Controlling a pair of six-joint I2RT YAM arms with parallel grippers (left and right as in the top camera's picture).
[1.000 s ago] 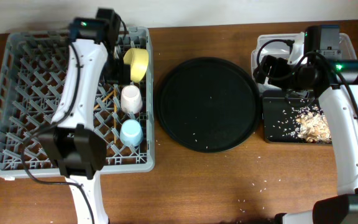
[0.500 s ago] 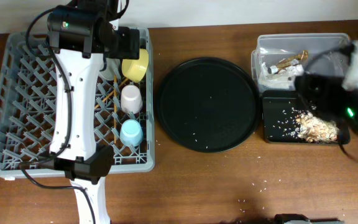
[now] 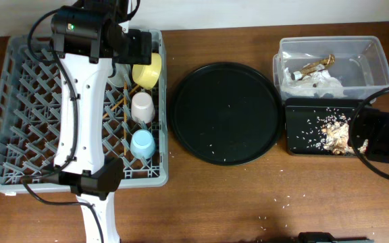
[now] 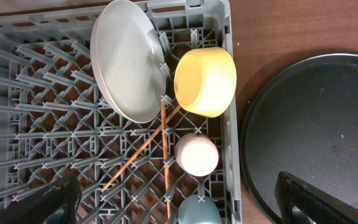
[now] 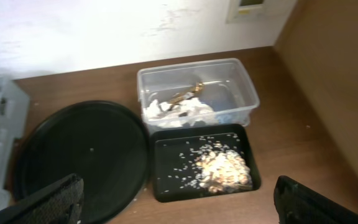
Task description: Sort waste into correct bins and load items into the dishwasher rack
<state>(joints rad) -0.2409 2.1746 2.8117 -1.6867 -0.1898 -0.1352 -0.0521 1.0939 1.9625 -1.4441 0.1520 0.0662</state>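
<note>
Your right pincer [image 5: 178, 204] has pulled back from the clear tub [image 3: 378, 48]. It and your left pincer [image 4: 185, 202] are open and empty. Lift away slowly; bump nothing.

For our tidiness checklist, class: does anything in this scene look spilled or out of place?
Yes. A few white crumbs lie scattered on the wooden table in front of the shallow black tray, and more dot the round black tray, none of it binned.
</note>
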